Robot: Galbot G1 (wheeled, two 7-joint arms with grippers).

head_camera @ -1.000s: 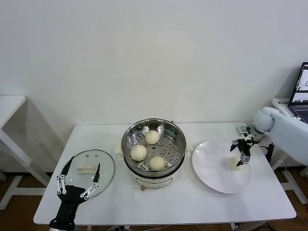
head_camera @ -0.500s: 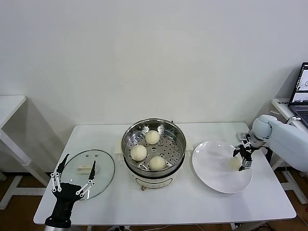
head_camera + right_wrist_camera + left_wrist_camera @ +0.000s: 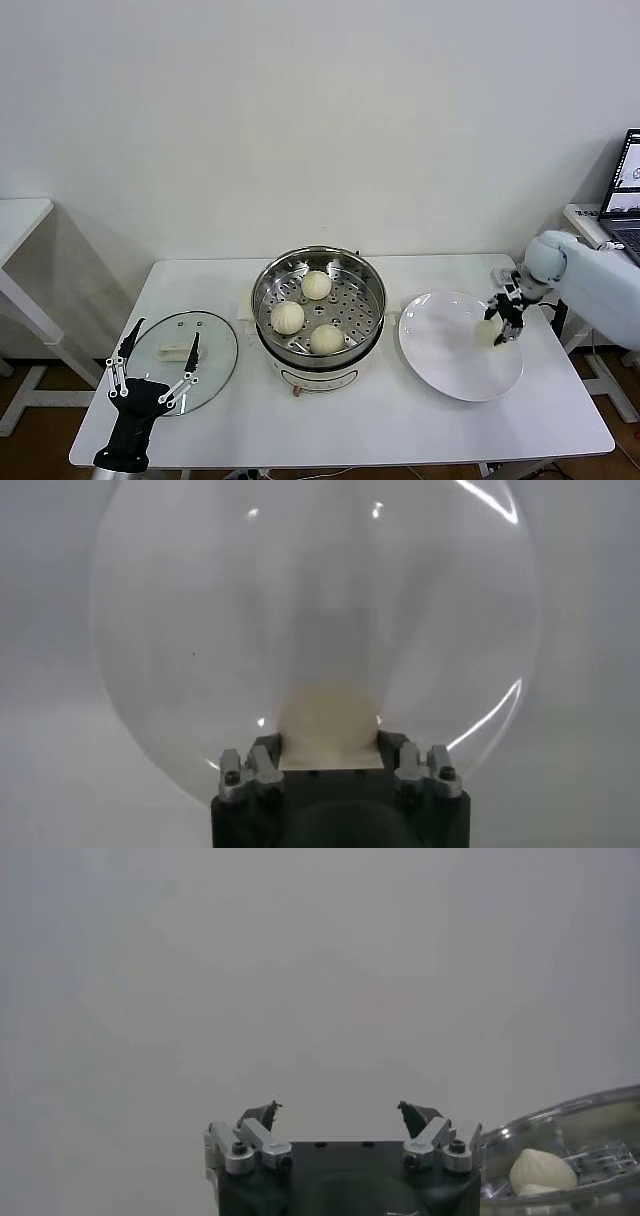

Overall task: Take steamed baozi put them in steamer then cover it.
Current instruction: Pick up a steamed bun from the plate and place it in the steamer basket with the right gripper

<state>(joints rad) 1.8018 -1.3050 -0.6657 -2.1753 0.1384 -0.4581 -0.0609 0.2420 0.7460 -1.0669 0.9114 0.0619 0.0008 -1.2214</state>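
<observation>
Right claw clenches a baozi on the plate, right of the steamer; fingers hide much of it. Three buns sit inside. Left claw hangs released over the cover, left of the steamer.

The laptop is cut off by the right edge in the head view, so only a corner shows. In the right wrist view the bun is blurry and its lower part hides behind the right gripper. The left arm runs off the bottom edge.
</observation>
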